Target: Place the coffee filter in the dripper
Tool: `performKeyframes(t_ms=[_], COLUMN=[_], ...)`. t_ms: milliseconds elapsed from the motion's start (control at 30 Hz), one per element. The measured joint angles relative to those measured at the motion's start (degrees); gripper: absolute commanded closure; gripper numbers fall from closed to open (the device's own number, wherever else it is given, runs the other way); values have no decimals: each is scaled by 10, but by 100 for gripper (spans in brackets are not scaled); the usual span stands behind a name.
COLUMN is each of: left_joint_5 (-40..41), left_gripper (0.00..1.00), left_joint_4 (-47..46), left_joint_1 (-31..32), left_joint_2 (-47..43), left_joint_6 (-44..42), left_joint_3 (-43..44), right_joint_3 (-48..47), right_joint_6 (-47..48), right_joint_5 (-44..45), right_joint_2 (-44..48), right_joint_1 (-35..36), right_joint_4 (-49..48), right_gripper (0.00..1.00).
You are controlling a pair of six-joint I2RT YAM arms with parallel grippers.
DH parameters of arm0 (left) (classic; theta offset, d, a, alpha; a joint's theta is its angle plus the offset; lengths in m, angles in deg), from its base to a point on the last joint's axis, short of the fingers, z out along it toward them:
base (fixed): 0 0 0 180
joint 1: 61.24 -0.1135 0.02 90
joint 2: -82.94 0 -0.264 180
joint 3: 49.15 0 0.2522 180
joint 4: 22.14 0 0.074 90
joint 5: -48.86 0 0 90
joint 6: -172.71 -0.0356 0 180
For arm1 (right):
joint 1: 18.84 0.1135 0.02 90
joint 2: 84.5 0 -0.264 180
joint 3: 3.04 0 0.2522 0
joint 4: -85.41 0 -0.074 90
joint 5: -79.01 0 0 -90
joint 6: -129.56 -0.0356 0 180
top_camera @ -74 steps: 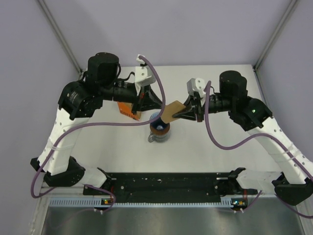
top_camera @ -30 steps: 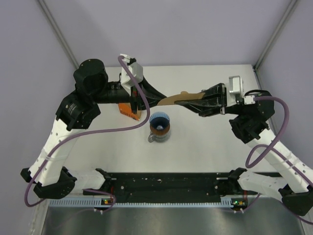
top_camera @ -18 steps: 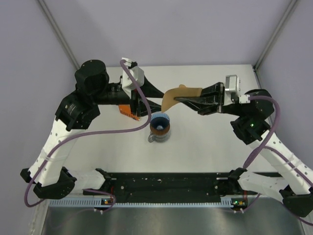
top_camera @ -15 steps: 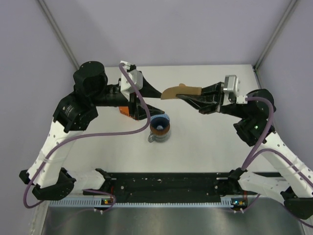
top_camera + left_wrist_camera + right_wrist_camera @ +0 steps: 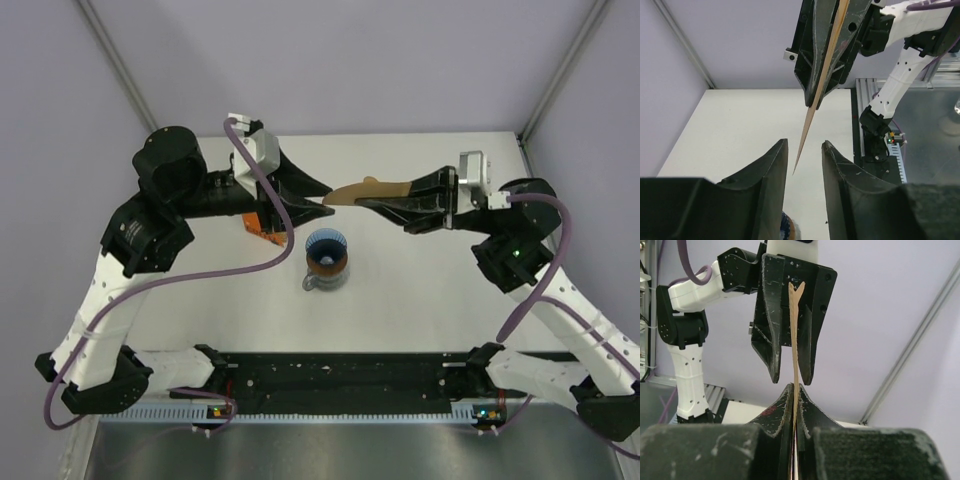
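Right pincer (image 5: 796, 390): clamped on coffee filter (image 5: 362, 189), held aloft.
Left pincer (image 5: 804, 150): apart, filter tip between its fingers (image 5: 772, 167).
Dripper (image 5: 326, 250): on counter (image 5: 430, 290), apart from filter.

A white surface (image 5: 420, 290), seen from above, carries two items near its middle. A grey see-through jug (image 5: 312, 283) stands upright just left of centre, its handle turned toward the near-left, with a blue ribbed dripper (image 5: 326, 250) seated on its mouth. Near it, toward the far left, an orange pack (image 5: 260, 226) lies flat on the surface, apart from the jug; only part of it shows from overhead, and its contents cannot be made out. A black rail (image 5: 340, 372) runs along the surface's near edge, from the left side to the right.
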Motion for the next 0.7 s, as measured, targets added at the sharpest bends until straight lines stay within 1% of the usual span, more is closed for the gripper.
performKeyframes(t_ms=[100,133,200,300,367,400,467,567,600,633,667,700], left_joint_5=[-4,-6,-9,-13,-17,-18,-19,-18,-18,-16,-10,-3], left_gripper=[78,80,79,73,75,80,100,100,100,100,100,100], left_joint_4=[-15,-19,-24,-31,-34,-34,-34,-35,-35,-34,-31,-25], left_joint_1=[0,0,0,0,0,0,0,0,0,0,0,0], left_joint_2=[1,2,2,2,2,2,3,4,4,4,4,4], left_joint_6=[19,23,28,36,40,42,47,51,50,48,44,36], left_joint_3=[-2,-3,-6,-16,-23,-26,-30,-30,-30,-30,-30,-30], right_joint_3=[0,0,0,0,0,0,0,0,0,0,-1,-5], right_joint_6=[-27,-32,-41,-56,-66,-73,-85,-95,-96,-96,-94,-89], right_joint_5=[-14,-16,-20,-26,-30,-32,-37,-41,-42,-43,-45,-47], right_joint_2=[-16,-19,-25,-35,-42,-46,-52,-57,-58,-58,-58,-58], right_joint_1=[0,0,0,0,0,0,0,0,0,0,0,0], right_joint_4=[-29,-33,-40,-53,-65,-73,-89,-99,-100,-98,-91,-71], right_gripper=[100,100,100,100,100,100,100,100,98,83,63,52])
